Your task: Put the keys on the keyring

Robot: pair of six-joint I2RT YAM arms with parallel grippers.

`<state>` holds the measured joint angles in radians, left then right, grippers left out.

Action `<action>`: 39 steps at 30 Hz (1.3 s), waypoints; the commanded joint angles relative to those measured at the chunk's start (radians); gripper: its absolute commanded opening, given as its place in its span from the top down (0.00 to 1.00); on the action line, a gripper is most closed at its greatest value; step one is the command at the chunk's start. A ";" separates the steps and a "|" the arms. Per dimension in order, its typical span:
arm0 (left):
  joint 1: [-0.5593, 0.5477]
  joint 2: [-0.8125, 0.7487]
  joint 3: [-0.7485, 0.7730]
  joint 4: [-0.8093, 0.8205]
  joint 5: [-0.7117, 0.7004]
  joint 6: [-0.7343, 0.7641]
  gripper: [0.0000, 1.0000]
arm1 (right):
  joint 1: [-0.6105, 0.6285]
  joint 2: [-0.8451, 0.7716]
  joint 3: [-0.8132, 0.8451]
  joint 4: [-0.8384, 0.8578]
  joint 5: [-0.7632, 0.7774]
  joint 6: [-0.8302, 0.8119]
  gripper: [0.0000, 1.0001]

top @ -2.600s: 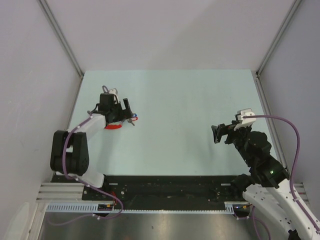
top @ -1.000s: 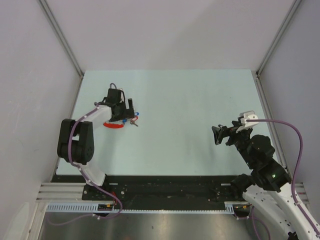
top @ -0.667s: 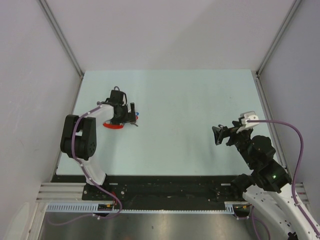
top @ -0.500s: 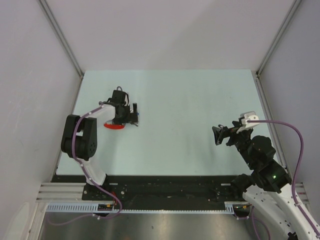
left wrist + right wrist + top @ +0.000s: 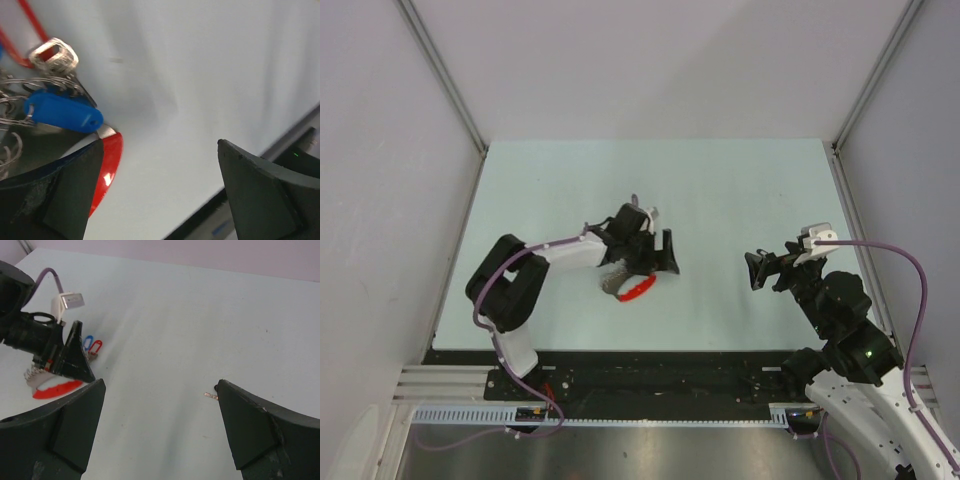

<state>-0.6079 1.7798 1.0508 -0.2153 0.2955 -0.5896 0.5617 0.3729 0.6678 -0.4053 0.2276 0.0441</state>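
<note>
Both tools stood spread wide with nothing between their black, matte fingers: the left gripper (image 5: 660,256) at centre frame, the right gripper (image 5: 160,385) well apart. The keyring (image 5: 625,288), a dull grey strap with a glossy red curved end, lay just below-left of the left gripper, its red end slanting lower left to upper right. The keys (image 5: 62,111) showed a smooth oblong blue head pointing right, among thin wire rings.

A pale mint-green table (image 5: 740,190) fills the booth, closed in by a plain lilac-grey back wall (image 5: 660,60), left wall (image 5: 375,200) and right wall (image 5: 920,210), with aluminium posts (image 5: 442,75) in the far corners. The light is soft and even. Along the near edge run a black base plate (image 5: 660,372), a white slotted cable duct (image 5: 650,422) and a brushed steel shelf (image 5: 640,455).
</note>
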 commanded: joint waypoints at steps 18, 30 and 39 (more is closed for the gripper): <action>-0.018 -0.463 -0.041 -0.042 -0.294 0.040 0.00 | 0.015 0.272 0.071 0.007 -0.350 -0.010 0.00; 0.137 -0.920 -0.182 -0.193 -0.433 0.330 0.00 | 0.229 0.940 0.427 -0.271 -0.297 0.046 0.00; 0.137 -1.293 -0.423 -0.096 -0.529 0.424 0.00 | 0.357 1.265 0.570 -0.127 -0.096 0.019 0.23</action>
<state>-0.4717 0.5781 0.6949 -0.3637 -0.1665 -0.2359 0.8940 1.5764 1.1759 -0.6117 0.0105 0.0776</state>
